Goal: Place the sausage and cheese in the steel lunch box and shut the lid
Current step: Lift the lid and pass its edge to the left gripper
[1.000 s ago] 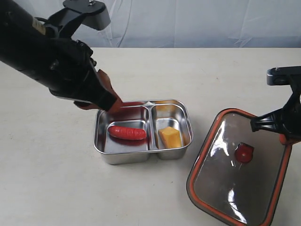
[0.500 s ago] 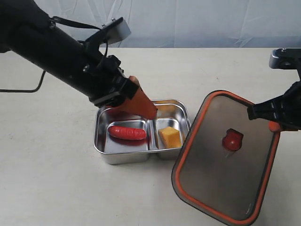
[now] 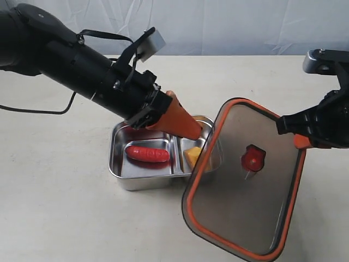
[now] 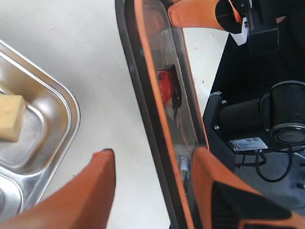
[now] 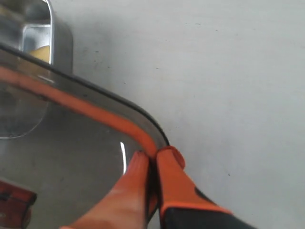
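A white sticker (image 4: pixel 245 143) on black hardware beyond the lid (image 3: pixel 245 180) is too small to read. The right end effector (image 5: pixel 152 160) pinches the tilted lid's orange-rimmed corner. The left end effector (image 4: pixel 153 151) is spread, with the lid's opposite edge just beyond its fingertips. Below it, the steel lunch box (image 3: pixel 116 164) holds the sausage (image 3: pixel 147 153) and the cheese (image 3: pixel 191 157) in separate compartments. Bare worktop (image 3: pixel 65 218) surrounds them.

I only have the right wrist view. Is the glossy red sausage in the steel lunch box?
Observer: Yes, the glossy red sausage lies in the wider compartment of the shiny steel lunch box.
Operator: Where's the left gripper?
Observer: The left gripper is open, and the edge of the dark translucent lid shows just beyond its fingertips.
Operator: Is the lid flat on the box?
Observer: No, it's tilted, and in the exterior view it hides part of the yellow cheese wedge.
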